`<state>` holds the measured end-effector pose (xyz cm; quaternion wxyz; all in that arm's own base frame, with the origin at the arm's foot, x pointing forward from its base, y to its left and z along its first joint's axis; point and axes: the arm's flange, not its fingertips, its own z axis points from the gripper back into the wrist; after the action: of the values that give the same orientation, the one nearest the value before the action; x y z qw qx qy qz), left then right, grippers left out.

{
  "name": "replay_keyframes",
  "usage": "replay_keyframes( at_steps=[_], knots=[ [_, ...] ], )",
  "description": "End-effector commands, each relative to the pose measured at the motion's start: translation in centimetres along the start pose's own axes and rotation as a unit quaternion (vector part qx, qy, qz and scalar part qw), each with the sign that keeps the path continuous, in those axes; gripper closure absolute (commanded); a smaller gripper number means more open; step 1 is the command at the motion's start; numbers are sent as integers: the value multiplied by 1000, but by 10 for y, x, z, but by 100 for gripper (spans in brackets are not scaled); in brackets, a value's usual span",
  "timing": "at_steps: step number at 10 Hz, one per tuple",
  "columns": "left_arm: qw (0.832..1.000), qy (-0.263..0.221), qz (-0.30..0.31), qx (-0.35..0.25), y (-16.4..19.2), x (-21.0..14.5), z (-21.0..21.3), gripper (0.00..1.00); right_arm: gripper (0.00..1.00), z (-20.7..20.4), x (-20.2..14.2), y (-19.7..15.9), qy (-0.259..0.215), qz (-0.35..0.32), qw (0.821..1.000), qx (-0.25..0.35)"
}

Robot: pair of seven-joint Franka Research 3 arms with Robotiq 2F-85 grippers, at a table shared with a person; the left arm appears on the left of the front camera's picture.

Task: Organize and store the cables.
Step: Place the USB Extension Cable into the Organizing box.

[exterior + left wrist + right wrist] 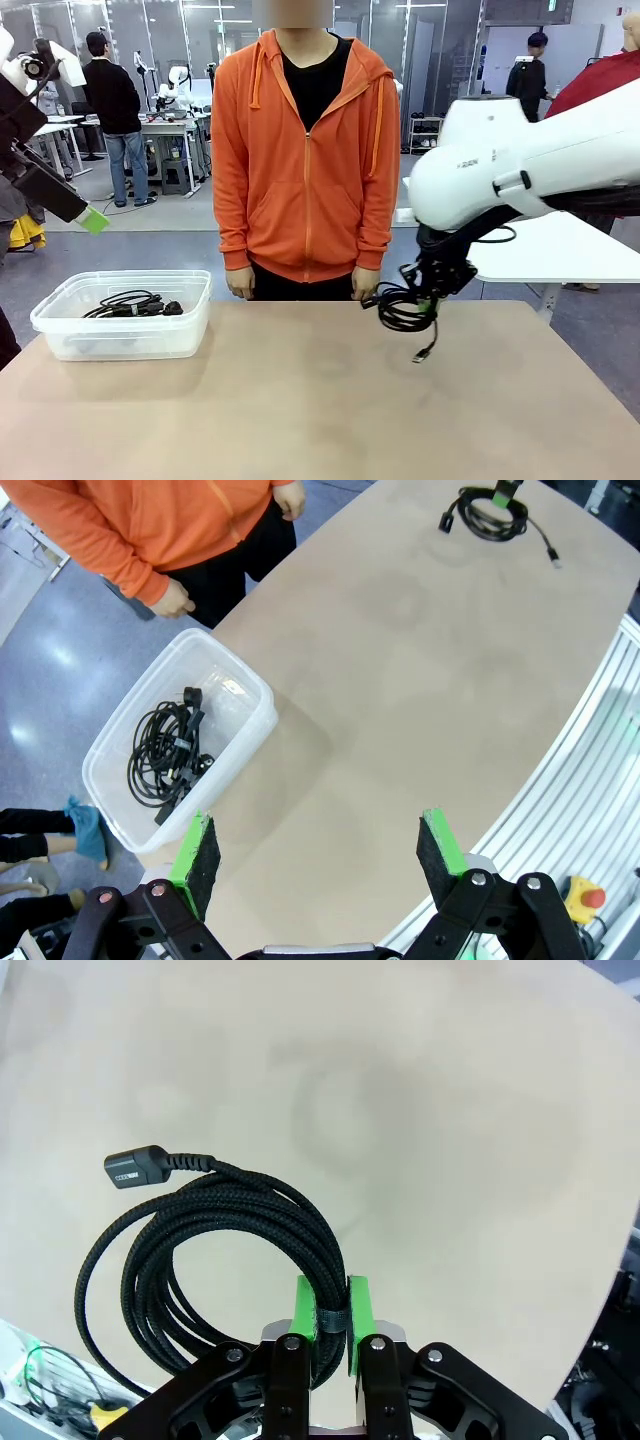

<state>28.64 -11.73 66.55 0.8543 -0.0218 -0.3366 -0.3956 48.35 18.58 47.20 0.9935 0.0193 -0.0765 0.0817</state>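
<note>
1. The right gripper [330, 1310] was clamped on a coiled braided cable [215, 1235], hanging above the table [300, 400].
2. The plastic bin [60, 335] with stored cables [165, 755] lay far across, toward the left.
3. The left gripper [320, 855], jaws apart, hovered nearer it.

Coiled cable [215, 1260] hangs pinched between the right gripper's [333, 1305] fingertips, above the table [300, 400]. Bin [245, 705] with more cables [165, 755] lies beyond the left gripper's [320, 855] spread fingers. Person [305, 150] behind the table's far edge.
</note>
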Motion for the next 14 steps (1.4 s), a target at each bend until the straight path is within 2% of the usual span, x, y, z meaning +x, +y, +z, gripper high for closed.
replay_keyframes(
  at_steps=[1, 4, 8, 9, 10, 11, 14],
  knots=[
    [1000, 8, 3, 5, 0, 3, 3, 0, 100, -9, 4, 37, -13, -34, 999, -12],
    [1000, 8, 3, 5, 0, 3, 3, 0, 100, -20, 6, 92, -9, -38, 999, 14],
    [1000, 8, 3, 5, 0, 3, 3, 0, 100, -57, 9, 137, -1, -47, 998, 42],
    [1000, 8, 3, 5, 0, 3, 3, 0, 100, -66, 10, 143, -10, -48, 998, 45],
    [1000, 8, 3, 5, 0, 3, 3, 0, 100, -79, 9, 149, 2, -47, 998, 50],
    [1000, 8, 3, 5, 0, 3, 3, 0, 100, -94, 7, 154, -8, -37, 998, 47],
    [1000, 8, 3, 5, 0, 3, 3, 0, 100, -124, 3, 163, 3, -44, 998, 41]
  ],
)
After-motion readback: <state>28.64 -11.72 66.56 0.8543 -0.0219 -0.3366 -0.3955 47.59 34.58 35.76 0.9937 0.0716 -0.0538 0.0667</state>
